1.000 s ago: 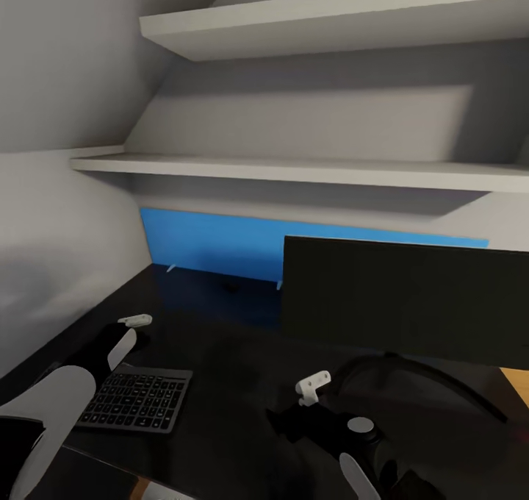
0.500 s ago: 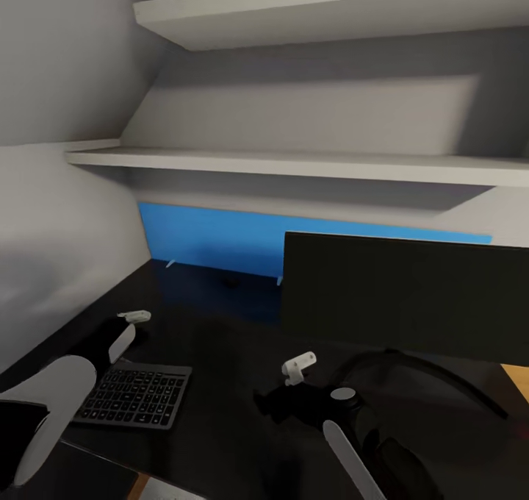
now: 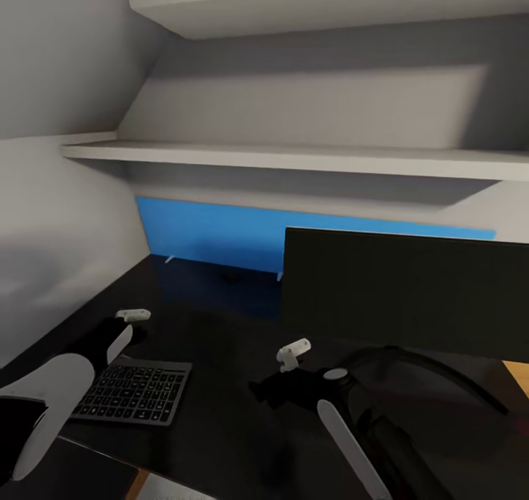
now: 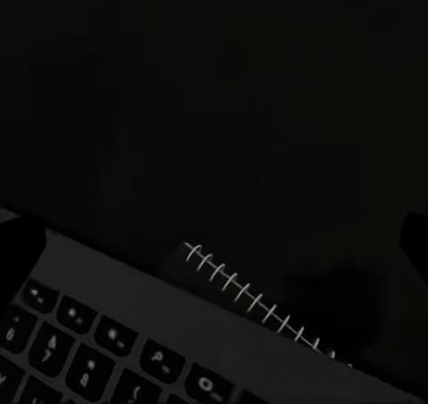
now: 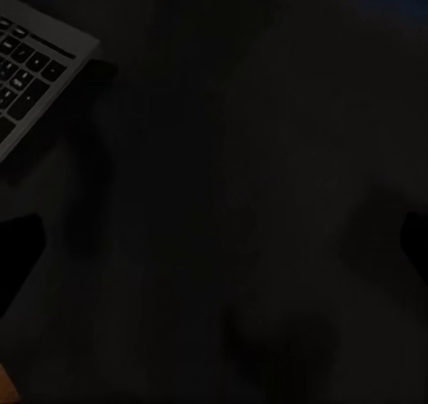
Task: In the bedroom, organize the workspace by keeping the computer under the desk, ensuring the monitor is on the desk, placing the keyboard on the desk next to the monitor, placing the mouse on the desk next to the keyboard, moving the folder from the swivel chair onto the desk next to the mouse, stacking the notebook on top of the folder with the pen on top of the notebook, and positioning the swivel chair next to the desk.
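Keyboard (image 3: 136, 393) flat on black counter (image 3: 220, 338), front-left, monitor (image 3: 404, 294) upright to its right, well apart. Left gripper (image 3: 134, 315) above keyboard's far edge, jaws spread, holding nothing. Right gripper (image 3: 292, 353) over bare counter by monitor base; can't tell its jaws. Blue panel (image 3: 213, 235) on back wall.

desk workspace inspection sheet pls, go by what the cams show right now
surface: glossy black desk, bare between keyboard and monitor
job's things: slim black keyboard flat near front edge; large black flat monitor upright toward the back right
clutter: spiral-bound notebook beside the keyboard
grippers: left gripper above the keyboard's far edge; right gripper over the desk; both empty, apparently open
cables: nothing seen
surroundings: blue panel along the wall, white shelves above
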Tool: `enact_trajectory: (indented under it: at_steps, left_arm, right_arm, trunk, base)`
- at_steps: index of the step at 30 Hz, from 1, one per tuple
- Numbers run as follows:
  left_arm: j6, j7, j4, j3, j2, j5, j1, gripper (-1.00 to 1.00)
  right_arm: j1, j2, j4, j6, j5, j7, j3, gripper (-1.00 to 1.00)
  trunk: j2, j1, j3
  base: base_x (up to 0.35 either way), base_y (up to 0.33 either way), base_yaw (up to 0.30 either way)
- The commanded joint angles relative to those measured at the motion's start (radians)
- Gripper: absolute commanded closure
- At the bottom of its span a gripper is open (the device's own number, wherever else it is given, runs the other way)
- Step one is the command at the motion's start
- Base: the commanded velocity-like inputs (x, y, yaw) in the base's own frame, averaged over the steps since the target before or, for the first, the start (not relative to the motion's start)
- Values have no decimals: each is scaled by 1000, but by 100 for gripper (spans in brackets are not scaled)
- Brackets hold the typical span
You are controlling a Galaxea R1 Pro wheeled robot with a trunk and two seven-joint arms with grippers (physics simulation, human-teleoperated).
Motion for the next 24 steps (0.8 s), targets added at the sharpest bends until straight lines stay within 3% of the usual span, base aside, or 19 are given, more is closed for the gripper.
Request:
enact_trajectory:
  at_steps: [1, 6, 24]
  left_arm:
    - [-8, 2, 10, -8, 5, 9, 0, -100]
    - [-28, -3, 28, -9, 12, 7, 2, -100]
    - [-32, -7, 36, -8, 26, 6, -8, -100]
  right_arm:
    - [-9, 1, -1, 9, -10, -10, 2, -100]
    - [-23, 4, -1, 48, -12, -8, 2, -100]
    - [-36, 6, -1, 49, -14, -7, 2, -100]
  trunk:
    - [-1, 0, -3]
    - [-1, 0, -11]
    - [-1, 0, -39]
  base:
    - [0, 0, 0]
    - [0, 0, 0]
    - [0, 0, 0]
